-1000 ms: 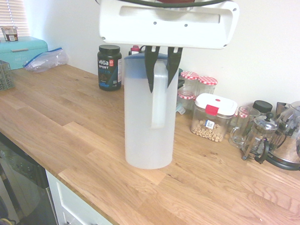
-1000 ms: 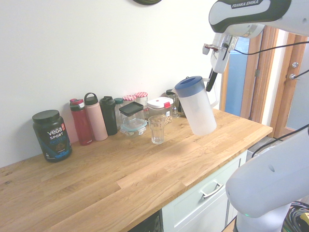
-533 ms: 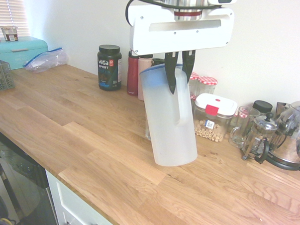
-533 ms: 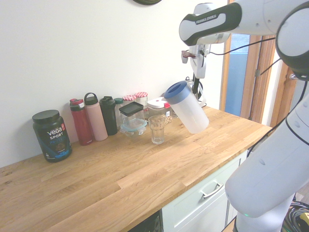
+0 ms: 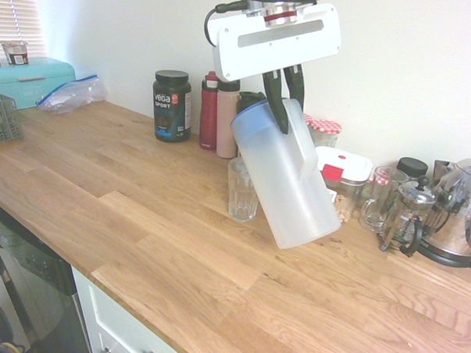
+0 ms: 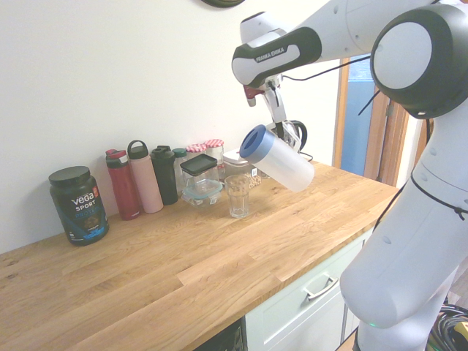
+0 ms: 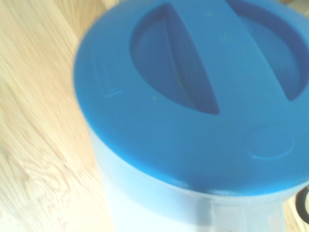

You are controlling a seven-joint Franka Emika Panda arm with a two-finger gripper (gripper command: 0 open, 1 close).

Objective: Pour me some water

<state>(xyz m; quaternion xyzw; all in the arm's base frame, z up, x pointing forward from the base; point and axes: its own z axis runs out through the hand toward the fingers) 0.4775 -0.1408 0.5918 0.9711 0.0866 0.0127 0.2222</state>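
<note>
A tall frosted-white jug (image 5: 286, 183) with a blue lid hangs tilted above the wooden counter, its lid end leaning over a ribbed clear glass (image 5: 243, 190). My gripper (image 5: 284, 104) is shut on the jug's side handle from above. In the second exterior view the jug (image 6: 281, 162) slants with its lid just above and to the right of the glass (image 6: 238, 195). The water does not show through the frosted wall, and no stream leaves the jug. The wrist view is filled by the blue lid (image 7: 193, 96).
Along the wall stand a black protein tub (image 5: 171, 106), several bottles (image 5: 218, 117), red-lidded jars (image 5: 325, 133), a food box (image 5: 341, 177), a French press (image 5: 406, 219) and a steel kettle (image 5: 460, 214). A teal bread box (image 5: 29, 77) sits far left. The counter's front edge (image 5: 121, 285) is near.
The jug, upright a second ago, has tipped further over and travelled toward the wall, so its lid end now hangs over the glass. The grip on the handle has held.
</note>
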